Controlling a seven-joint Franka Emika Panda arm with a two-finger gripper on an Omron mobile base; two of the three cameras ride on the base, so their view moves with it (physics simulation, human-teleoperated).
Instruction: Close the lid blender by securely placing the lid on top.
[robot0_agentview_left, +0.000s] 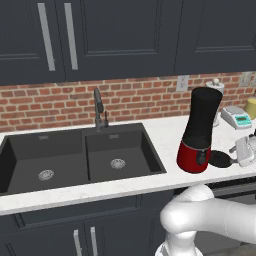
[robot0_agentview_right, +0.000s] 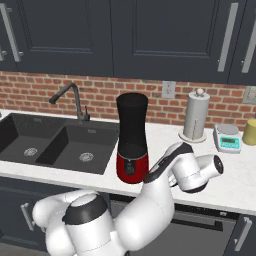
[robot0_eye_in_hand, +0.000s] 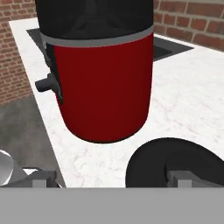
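Blender (robot0_agentview_left: 199, 131) stands open-topped on the white counter (robot0_agentview_left: 165, 131), its lid (robot0_agentview_left: 220, 159) lying beside it, and our claw (robot0_agentview_left: 243, 151) hangs spread wide at the lid.

We see the blender upright just right of the dark double sink (robot0_agentview_left: 80, 157), with the black lid flat on the counter, close against the right side of the red base. From the hand camera the lid (robot0_eye_in_hand: 177, 162) sits low and right, directly before our claw (robot0_eye_in_hand: 113, 179), and one fingertip (robot0_eye_in_hand: 188, 177) appears over the lid's near part while the other fingertip (robot0_eye_in_hand: 41, 178) stands far off to the left; we cannot tell whether either touches it. The red base (robot0_eye_in_hand: 105, 83) rises just beyond the lid, its small dark knob (robot0_eye_in_hand: 46, 83) pointing left in that view. Nothing is gripped between our fingers.
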